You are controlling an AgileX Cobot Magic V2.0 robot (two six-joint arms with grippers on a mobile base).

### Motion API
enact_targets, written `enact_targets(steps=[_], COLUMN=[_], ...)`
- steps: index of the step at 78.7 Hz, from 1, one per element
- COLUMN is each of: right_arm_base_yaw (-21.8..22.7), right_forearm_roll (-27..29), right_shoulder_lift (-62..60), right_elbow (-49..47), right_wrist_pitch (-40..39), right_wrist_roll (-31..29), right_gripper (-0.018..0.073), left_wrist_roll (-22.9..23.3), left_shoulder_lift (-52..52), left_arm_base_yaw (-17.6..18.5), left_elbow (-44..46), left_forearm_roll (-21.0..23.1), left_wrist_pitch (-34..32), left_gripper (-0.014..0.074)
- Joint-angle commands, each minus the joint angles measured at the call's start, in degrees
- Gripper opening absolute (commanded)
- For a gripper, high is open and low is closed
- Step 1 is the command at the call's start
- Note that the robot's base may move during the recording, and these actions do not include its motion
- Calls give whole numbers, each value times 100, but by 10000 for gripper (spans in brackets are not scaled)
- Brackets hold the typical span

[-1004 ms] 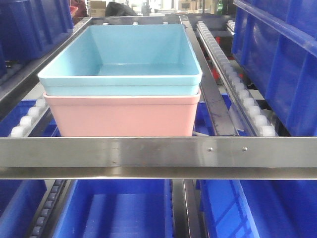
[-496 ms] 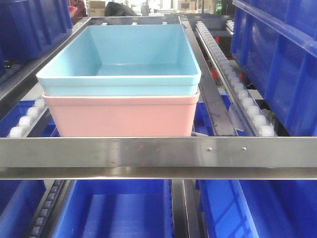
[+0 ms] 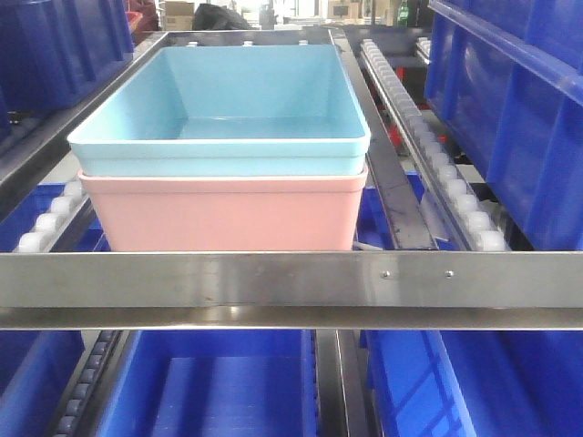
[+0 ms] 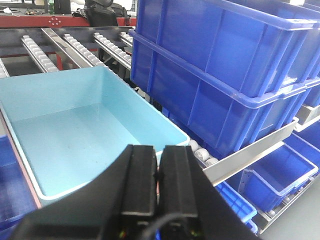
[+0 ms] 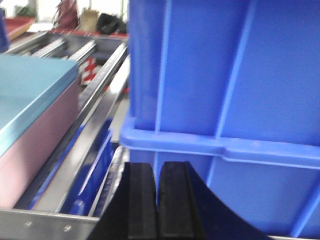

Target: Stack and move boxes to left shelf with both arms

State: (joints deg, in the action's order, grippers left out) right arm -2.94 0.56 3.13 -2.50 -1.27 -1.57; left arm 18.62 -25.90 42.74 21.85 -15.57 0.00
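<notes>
Sky-blue bin (image 3: 223, 100) nested in salmon-pink bin (image 3: 223, 214), centre frame, on steel shelf (image 3: 291, 278) behind front bar. Left end effector (image 4: 158, 170) and right end effector (image 5: 157, 200) both pinched closed, empty, clear of bins. Stacking and placement judged complete.

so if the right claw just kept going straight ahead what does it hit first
Most likely the dark blue bin: it fills the view directly ahead of the shut right claw, with the stacked boxes off to its left. Depth is hard to judge.
</notes>
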Motion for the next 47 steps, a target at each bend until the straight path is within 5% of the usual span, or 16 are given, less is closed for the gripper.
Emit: enact_targets(steps=[1,47], right_arm_base_yaw=[68,68], right_forearm_roll=[27,27], right_shoulder_lift=[-306,-485], right_elbow=[88,289], right_wrist_pitch=[-601,-672], right_wrist_roll=[-119,44], right_gripper=[52,52], left_wrist_roll=[-16,-16], left_shoulder_lift=[-12,-12], left_arm_base_yaw=[50,50], left_elbow=[177,174], left_forearm_roll=[-4,-4], left_wrist_pitch=[-515,-515], left_gripper=[-1,-1])
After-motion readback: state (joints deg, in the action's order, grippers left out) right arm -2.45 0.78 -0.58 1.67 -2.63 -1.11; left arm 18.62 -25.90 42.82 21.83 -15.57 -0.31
